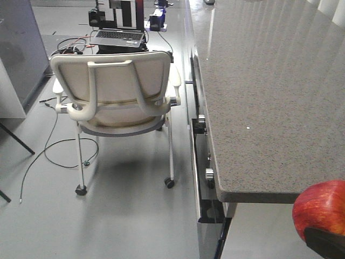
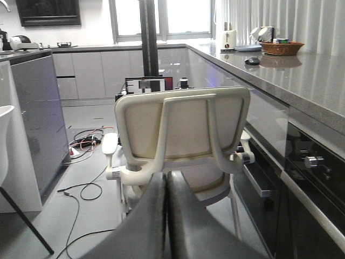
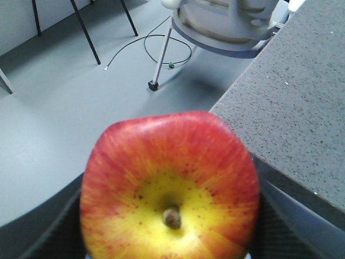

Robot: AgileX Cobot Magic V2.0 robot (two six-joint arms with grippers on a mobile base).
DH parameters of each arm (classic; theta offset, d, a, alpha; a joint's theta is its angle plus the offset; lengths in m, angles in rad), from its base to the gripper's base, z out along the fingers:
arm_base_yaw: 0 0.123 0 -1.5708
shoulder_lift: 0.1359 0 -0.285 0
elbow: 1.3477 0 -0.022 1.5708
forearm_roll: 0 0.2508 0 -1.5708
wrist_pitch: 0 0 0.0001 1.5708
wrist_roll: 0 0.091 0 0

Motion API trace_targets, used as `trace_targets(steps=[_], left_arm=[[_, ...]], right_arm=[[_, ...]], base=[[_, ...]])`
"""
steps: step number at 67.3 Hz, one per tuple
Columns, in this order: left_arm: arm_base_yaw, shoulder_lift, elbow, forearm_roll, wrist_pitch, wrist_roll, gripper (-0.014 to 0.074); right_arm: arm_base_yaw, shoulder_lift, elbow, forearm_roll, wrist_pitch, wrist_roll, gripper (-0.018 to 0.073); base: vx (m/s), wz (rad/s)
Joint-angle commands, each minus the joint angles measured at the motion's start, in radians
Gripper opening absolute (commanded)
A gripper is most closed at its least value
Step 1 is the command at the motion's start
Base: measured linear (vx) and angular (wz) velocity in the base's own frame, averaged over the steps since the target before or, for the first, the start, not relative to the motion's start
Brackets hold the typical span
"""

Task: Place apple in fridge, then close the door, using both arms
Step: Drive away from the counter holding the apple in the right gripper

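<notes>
The front camera is looking steeply down on the chair (image 1: 116,89) and counter (image 1: 259,97). The left wrist camera is sitting low, facing the chair's back level, while the right wrist camera is peering down close over the apple (image 3: 171,189); all three are sharing chair and counter.

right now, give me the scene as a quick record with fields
apple: red and yellow, clamped in the right gripper, stem dimple facing the wrist camera
left gripper: shut, empty
counter: grey speckled top, its near corner beside the apple
chair: white, on casters, back towards the robot, next to the counter
laptop: open, beyond the chair
fridge: not identifiable in these views
task stage: apple in hand, not yet placed
</notes>
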Motion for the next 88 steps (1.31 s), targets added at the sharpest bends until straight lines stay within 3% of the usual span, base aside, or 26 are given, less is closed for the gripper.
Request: trace_targets(steps=[1, 45, 88], left_arm=[[-0.003, -0.002, 0.026, 0.000, -0.069, -0.008, -0.0006], [-0.003, -0.002, 0.026, 0.000, -0.069, -0.008, -0.0006], [-0.003, -0.002, 0.026, 0.000, -0.069, -0.008, -0.0006]], right_arm=[[0.001, 0.004, -0.025, 0.013, -0.069, -0.004, 0.0150], [0.001, 0.004, -0.025, 0.013, -0.068, -0.004, 0.0150], [0.001, 0.004, -0.025, 0.013, -0.068, -0.004, 0.0150]], base=[[-0.01, 0.15], [-0.04, 0.28], [-0.11, 0.49]])
